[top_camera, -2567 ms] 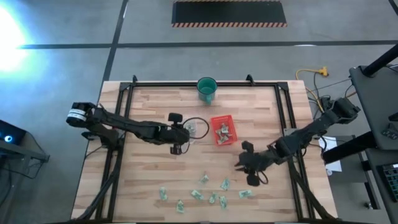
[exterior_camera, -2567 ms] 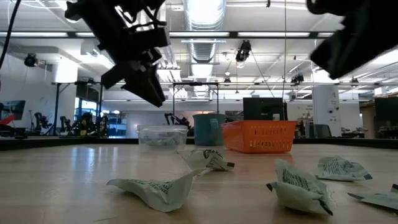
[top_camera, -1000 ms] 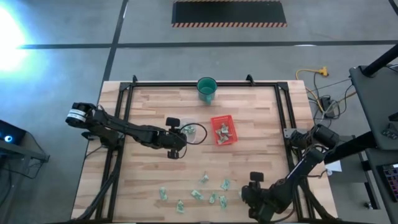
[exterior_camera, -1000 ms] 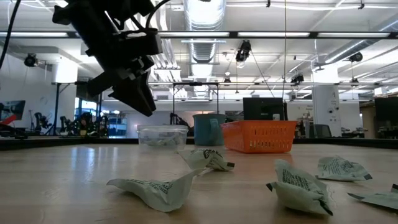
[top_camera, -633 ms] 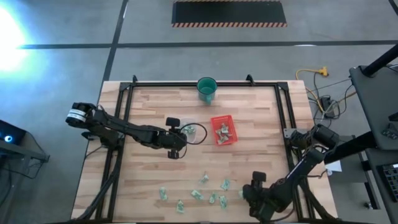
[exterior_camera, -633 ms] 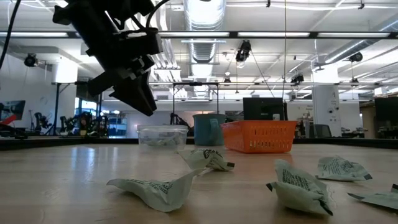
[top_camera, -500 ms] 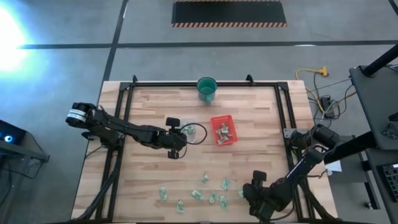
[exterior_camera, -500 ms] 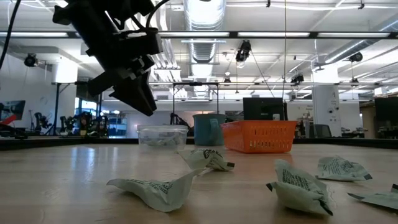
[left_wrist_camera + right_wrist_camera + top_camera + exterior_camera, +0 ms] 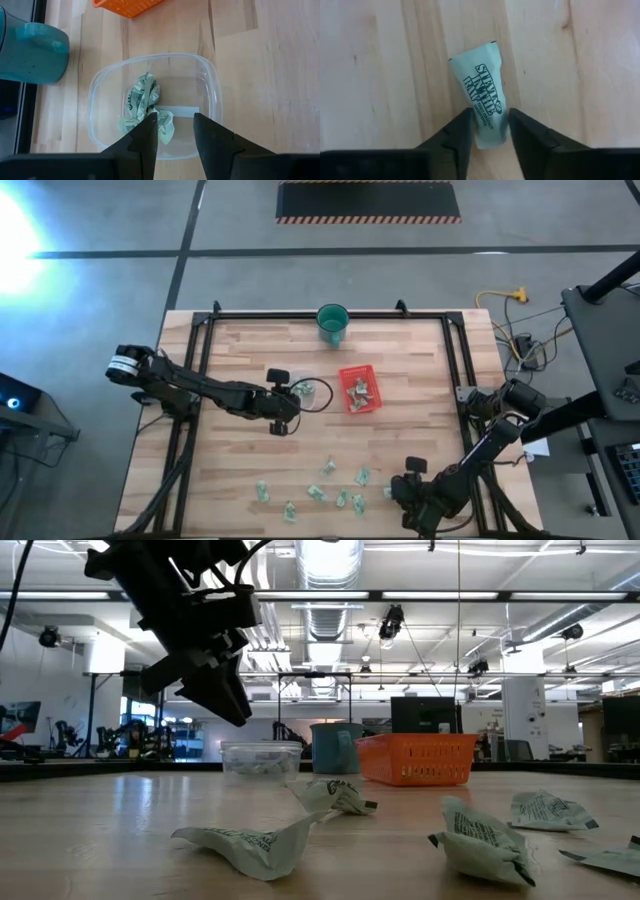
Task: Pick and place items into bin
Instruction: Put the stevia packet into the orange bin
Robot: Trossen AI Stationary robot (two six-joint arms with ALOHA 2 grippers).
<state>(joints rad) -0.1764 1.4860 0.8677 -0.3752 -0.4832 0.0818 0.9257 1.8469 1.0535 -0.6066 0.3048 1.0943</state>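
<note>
Sorting partly done: some packets binned, about ten are lying loose.
Right gripper [image 9: 486, 131], jaws released, is straddling a pale green-and-white paper packet [image 9: 483, 99] well apart from the orange mesh tray [image 9: 360, 389]; left gripper [image 9: 174, 131], jaws released and empty, is hovering over the clear plastic tub [image 9: 155, 105] beside the tray.

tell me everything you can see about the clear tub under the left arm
The clear tub is a shallow see-through plastic container with rounded corners and a thin rim, sitting upright on the wooden table. It stands beside the teal cup and the orange basket, touching neither. Inside lie a few crumpled pale green-and-white packets. The left pincer hangs open above it, not touching.
</note>
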